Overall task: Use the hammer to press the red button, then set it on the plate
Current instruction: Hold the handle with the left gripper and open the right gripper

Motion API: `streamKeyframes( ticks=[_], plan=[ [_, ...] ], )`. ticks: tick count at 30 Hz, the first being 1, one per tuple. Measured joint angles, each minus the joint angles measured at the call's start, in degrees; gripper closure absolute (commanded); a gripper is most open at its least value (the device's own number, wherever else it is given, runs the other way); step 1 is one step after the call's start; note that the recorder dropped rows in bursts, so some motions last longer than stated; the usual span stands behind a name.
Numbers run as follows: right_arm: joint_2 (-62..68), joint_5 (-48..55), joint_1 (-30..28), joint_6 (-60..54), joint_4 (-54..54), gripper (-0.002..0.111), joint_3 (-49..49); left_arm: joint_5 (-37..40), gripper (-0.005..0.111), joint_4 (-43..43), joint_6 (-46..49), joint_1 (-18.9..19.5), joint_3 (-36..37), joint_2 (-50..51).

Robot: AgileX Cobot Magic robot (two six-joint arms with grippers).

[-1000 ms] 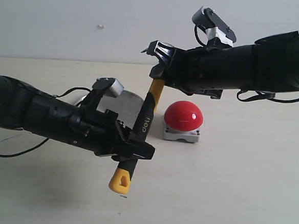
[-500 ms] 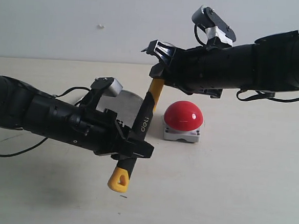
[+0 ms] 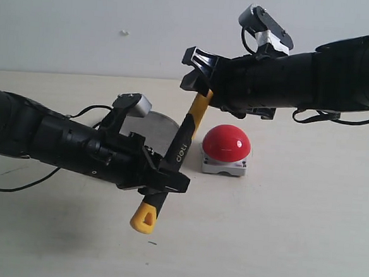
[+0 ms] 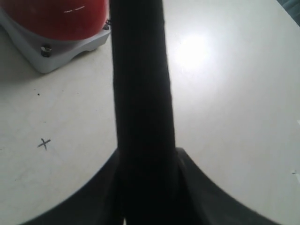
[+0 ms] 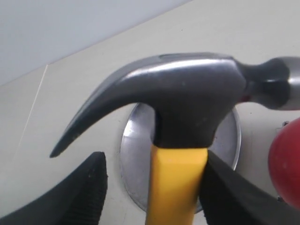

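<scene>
Above the desk (image 3: 292, 235), between the two arms, the hammer (image 3: 183, 145) is hanging at a slant. Its head is up by the right pincer (image 3: 192, 70) and its yellow looped end is low, apparently clear of the surface.

- Left pincer (image 3: 166, 180): it is clamping the black part of the handle. In the left wrist view the handle is running straight out between the jaws with no gap on either side.
- Right pincer: its jaws are standing apart around the yellow neck just under the steel head. The right wrist view is showing open space between one finger (image 5: 89, 192) and the neck, so I am judging it as not gripping.
- Red button (image 3: 226, 143): it is sitting on the desk just beside the handle, lower than the head.
- Plate (image 3: 160, 127): it is lying behind the left arm, partly hidden, with nothing visible on the part I can see.

Step in hand, as I am reading it: I am working on the first half of the task, with the hammer passing between the arms. The button does not look pressed yet.

Next move: I am planning to clear the right pincer off the head. The left arm then needs to swing the head over the dome and bring it down squarely. With the grip this far down the handle, I am expecting the head to want to twist.
</scene>
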Motion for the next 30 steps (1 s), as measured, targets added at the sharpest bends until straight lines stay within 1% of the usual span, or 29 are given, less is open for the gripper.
streamKeyframes(
  ticks=[10,12,14,20,24,30],
  plan=[
    [0.00,-0.56,0.00,2.75,0.26,0.051,0.61,-0.13,0.107,0.00,-0.39,0.00,-0.82,0.23],
    [0.00,-0.71,0.00,3.02,0.26,0.047,0.90,-0.25,0.107,0.00,-0.39,0.00,-0.91,0.23],
    [0.00,-0.94,0.00,3.29,0.38,0.046,1.02,-0.25,0.107,0.00,-0.49,0.00,-0.91,0.23],
    [-0.11,-0.94,0.00,5.15,-0.84,0.046,1.68,-0.58,0.107,-0.11,-0.53,0.00,-0.91,0.23],
    [-0.11,-2.22,-0.11,5.79,-2.02,0.046,4.71,-0.58,0.107,0.01,-0.41,0.00,-0.91,0.23],
    [-0.11,-2.24,-0.11,5.91,-2.53,0.046,4.83,-0.58,0.107,0.01,-0.41,0.00,-1.54,0.23]
  ],
)
